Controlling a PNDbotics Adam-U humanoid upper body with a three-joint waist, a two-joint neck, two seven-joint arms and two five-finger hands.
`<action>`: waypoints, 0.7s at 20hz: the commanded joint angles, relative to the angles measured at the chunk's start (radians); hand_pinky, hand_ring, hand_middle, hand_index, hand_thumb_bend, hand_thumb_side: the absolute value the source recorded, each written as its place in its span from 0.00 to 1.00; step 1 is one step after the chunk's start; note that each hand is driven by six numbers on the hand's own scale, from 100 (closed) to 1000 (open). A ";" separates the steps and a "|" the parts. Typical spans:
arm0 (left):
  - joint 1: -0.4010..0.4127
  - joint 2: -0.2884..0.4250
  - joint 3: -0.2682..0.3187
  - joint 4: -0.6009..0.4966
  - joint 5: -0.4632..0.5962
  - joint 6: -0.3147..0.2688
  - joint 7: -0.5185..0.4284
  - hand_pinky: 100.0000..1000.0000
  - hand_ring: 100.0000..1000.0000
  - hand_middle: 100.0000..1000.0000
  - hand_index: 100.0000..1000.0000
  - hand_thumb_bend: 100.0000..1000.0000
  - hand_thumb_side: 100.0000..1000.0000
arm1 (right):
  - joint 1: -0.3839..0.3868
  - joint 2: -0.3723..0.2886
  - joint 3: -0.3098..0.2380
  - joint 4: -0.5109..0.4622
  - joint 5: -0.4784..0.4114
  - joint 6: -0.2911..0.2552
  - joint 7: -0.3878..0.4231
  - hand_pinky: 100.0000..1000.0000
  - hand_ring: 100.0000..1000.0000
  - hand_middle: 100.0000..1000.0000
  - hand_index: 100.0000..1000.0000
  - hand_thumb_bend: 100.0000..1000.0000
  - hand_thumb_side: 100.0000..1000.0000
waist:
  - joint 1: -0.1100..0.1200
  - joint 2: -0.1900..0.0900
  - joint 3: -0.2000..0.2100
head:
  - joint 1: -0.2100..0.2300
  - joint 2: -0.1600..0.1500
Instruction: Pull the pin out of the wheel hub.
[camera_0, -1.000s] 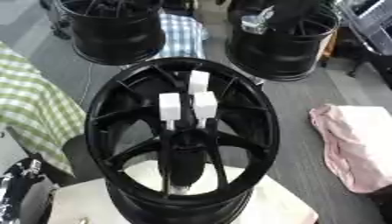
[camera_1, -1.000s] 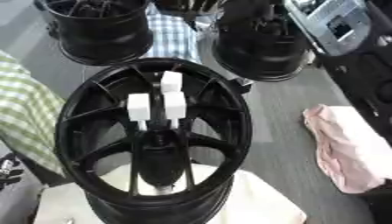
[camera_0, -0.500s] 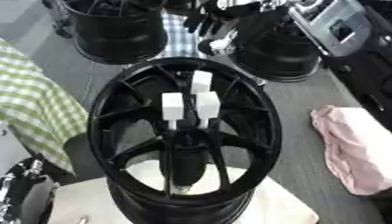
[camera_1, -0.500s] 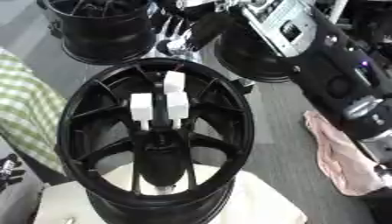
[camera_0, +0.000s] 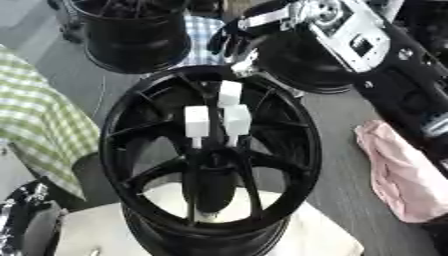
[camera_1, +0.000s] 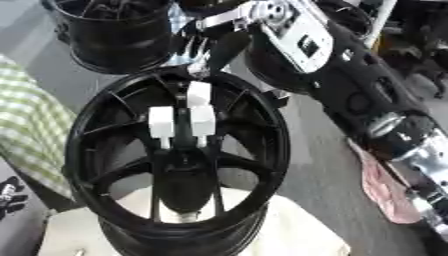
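Observation:
A black spoked wheel hub (camera_0: 131, 165) stands in the middle on a white pad (camera_0: 324, 242). Three white block-headed pins rise from its centre: one on the left (camera_0: 197, 121), one on the right (camera_0: 236, 119), one behind them (camera_0: 230, 93). My right arm reaches in from the upper right. Its hand (camera_0: 229, 41) hangs open over the hub's far rim, fingers pointing down, just above and behind the rear pin and not touching any pin. My left hand (camera_0: 24, 212) shows only as a dark shape at the lower left corner.
Two more black wheel hubs stand at the back, one at upper left (camera_0: 131, 35) and one behind my right arm (camera_0: 302, 75). A green checked cloth (camera_0: 39, 120) lies on the left, a pink cloth (camera_0: 402, 175) on the right, and a blue checked cloth (camera_0: 201, 30) between the rear hubs.
My right arm has swung in from the upper right, and its hand has come down and to the left until it is over the hub's far rim. The pins have not moved.

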 joint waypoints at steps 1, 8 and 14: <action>-0.013 0.020 -0.003 -0.022 -0.005 -0.001 -0.004 0.71 0.65 0.64 0.76 0.13 0.56 | -0.026 0.005 -0.023 0.032 0.049 -0.020 -0.001 0.85 0.88 0.87 0.94 0.16 0.50 | 0.006 -0.010 0.001 | -0.003 -0.002; -0.014 0.019 -0.004 -0.022 -0.005 -0.001 -0.005 0.70 0.65 0.64 0.76 0.13 0.56 | -0.020 0.039 -0.047 0.106 0.144 -0.067 -0.008 0.84 0.87 0.86 0.95 0.16 0.49 | 0.008 -0.009 0.002 | -0.004 -0.002; -0.015 0.018 -0.004 -0.023 -0.006 -0.001 -0.006 0.70 0.65 0.64 0.76 0.13 0.56 | -0.013 0.060 -0.069 0.162 0.200 -0.091 -0.018 0.84 0.87 0.85 0.94 0.17 0.48 | 0.009 -0.008 0.003 | -0.004 -0.002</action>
